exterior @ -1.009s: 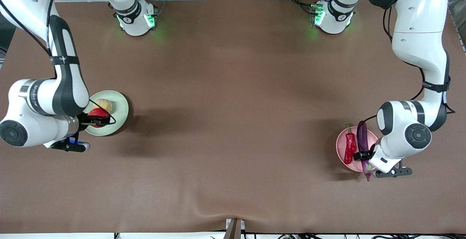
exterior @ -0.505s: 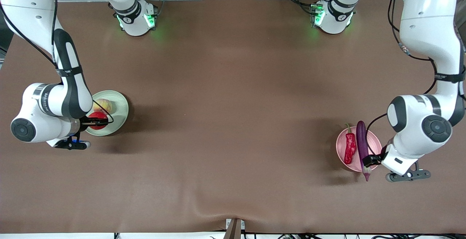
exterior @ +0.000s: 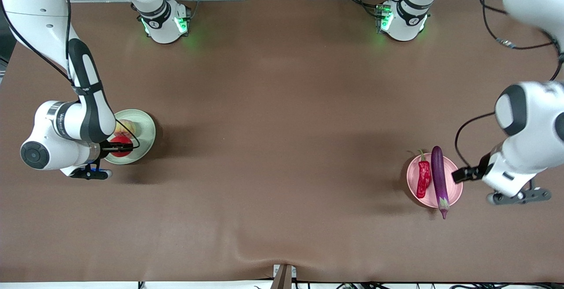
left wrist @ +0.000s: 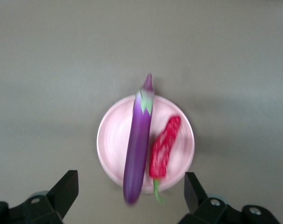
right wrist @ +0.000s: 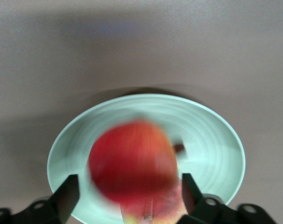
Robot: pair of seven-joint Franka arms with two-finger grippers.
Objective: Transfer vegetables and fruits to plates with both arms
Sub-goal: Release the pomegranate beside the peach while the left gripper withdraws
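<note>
A round red fruit (exterior: 120, 144) sits on the pale green plate (exterior: 143, 130), touching the yellowish-pink peach (exterior: 127, 126). My right gripper (exterior: 119, 148) is over that plate, open, its fingers wide on either side of the red fruit (right wrist: 132, 161) with gaps showing. The peach (right wrist: 155, 207) lies under the gripper (right wrist: 130, 186). The purple eggplant (exterior: 438, 176) and red chili (exterior: 424, 178) lie side by side on the pale pink plate (exterior: 454, 183). My left gripper (exterior: 460, 175) hangs open and empty above that plate's edge, clear of the eggplant (left wrist: 137, 149) and chili (left wrist: 164, 148).
The eggplant's stem end overhangs the pink plate's rim (left wrist: 112, 140) on the side nearer the front camera. Bare brown table spreads between the two plates. Both arm bases stand at the table's back edge.
My right gripper has opened and let go of the red fruit over the green plate. My left arm has risen and drawn back from the eggplant toward its own end of the table.
</note>
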